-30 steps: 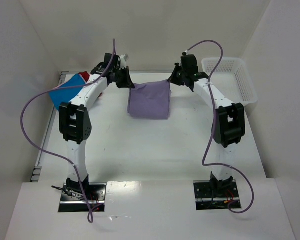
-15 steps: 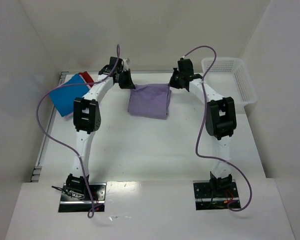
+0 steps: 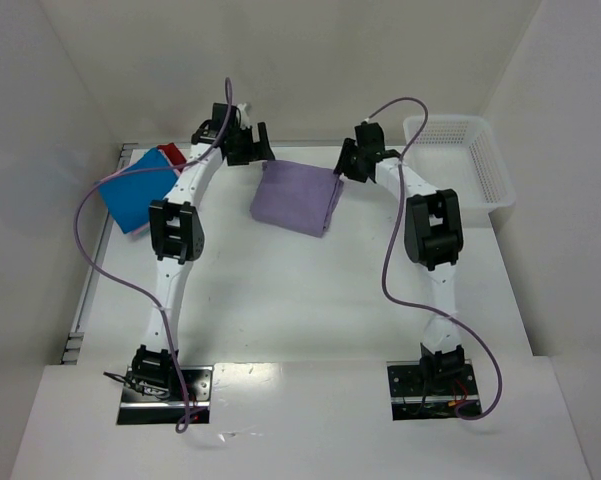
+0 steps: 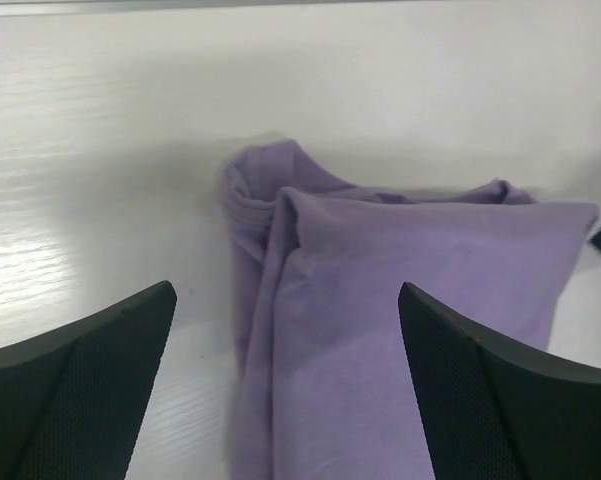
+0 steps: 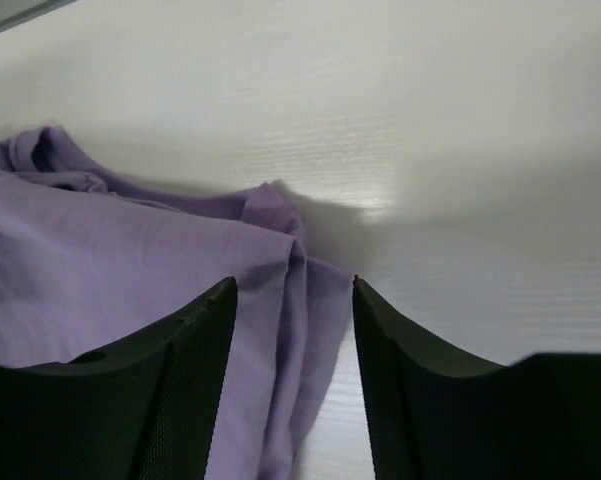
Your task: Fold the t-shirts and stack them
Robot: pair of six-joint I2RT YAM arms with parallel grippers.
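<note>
The folded lavender-purple cloth t-shirt [image 3: 295, 198] lies flat at the far middle of the white table [image 3: 280, 290], apart from the folded bright blue t-shirt [image 3: 135, 190] to its left. The left gripper [image 4: 285, 290] gapes wide and the right gripper [image 5: 292, 283] stands parted. Each hangs empty over a far corner, likely because one arm per corner keeps a fold square. The shirt is nearly square, slightly longer across the table, and skewed so its right end sits nearer the bases.

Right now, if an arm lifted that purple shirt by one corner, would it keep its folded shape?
Probably not. The purple shirt looks soft: its edges bunch and wrinkle, so it would likely droop and unfold. It lies thin on the table, so it's probably light. Pushed, it would more likely crumple than slide.
</note>
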